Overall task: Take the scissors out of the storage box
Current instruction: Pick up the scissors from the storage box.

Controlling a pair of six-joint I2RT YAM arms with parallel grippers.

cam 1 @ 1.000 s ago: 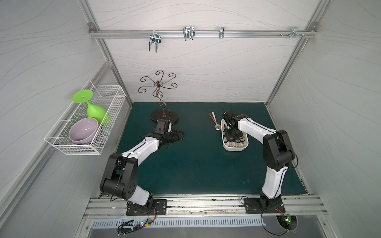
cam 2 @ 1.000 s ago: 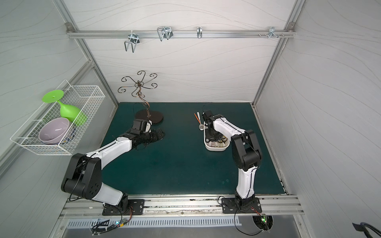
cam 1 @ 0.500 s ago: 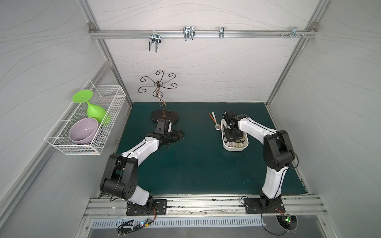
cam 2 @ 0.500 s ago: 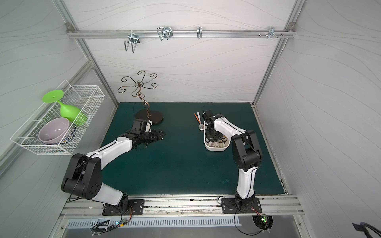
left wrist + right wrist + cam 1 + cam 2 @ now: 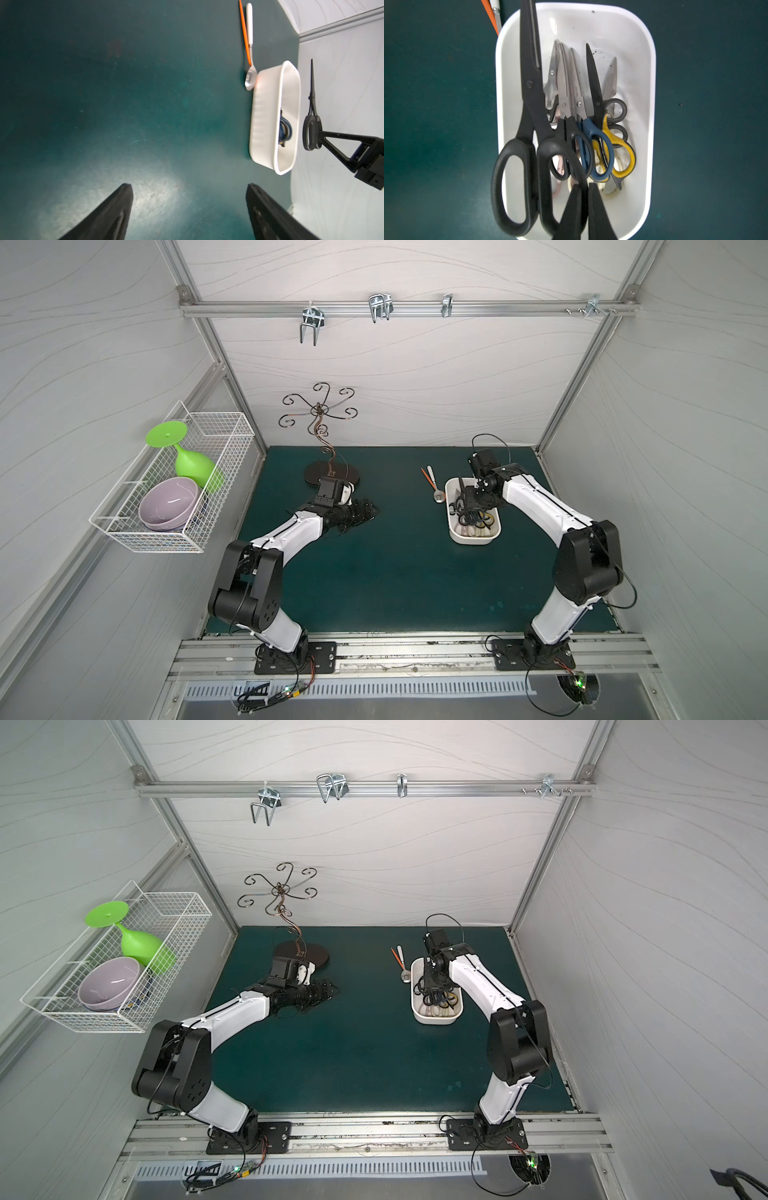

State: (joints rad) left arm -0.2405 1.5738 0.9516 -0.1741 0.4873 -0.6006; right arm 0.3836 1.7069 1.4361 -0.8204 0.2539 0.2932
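Black-handled scissors (image 5: 532,108) with long dark blades hang in the right claw (image 5: 585,187), whose two fingers are pressed together on one handle loop. From the left wrist camera, that pair (image 5: 311,124) lies level along the length of the white rectangular plastic storage box (image 5: 264,116), just above it and clear of its rim. Directly beneath the claw, inside the box (image 5: 651,104), lie the other pairs, blades pointing away from the claw's tips: a blue-handled pair (image 5: 590,129), a yellow-and-black-handled pair (image 5: 613,138), a small black-handled pair (image 5: 615,101) and pink-handled shears (image 5: 560,165) underneath. Just outside the box, at the end farthest from the claw, a white-handled metal spoon (image 5: 250,31) and a thin orange stick (image 5: 244,31) rest side by side on the dark green worktop (image 5: 124,83). Well apart from all this, the left claw (image 5: 189,187) hovers over the worktop with its fingers spread wide.
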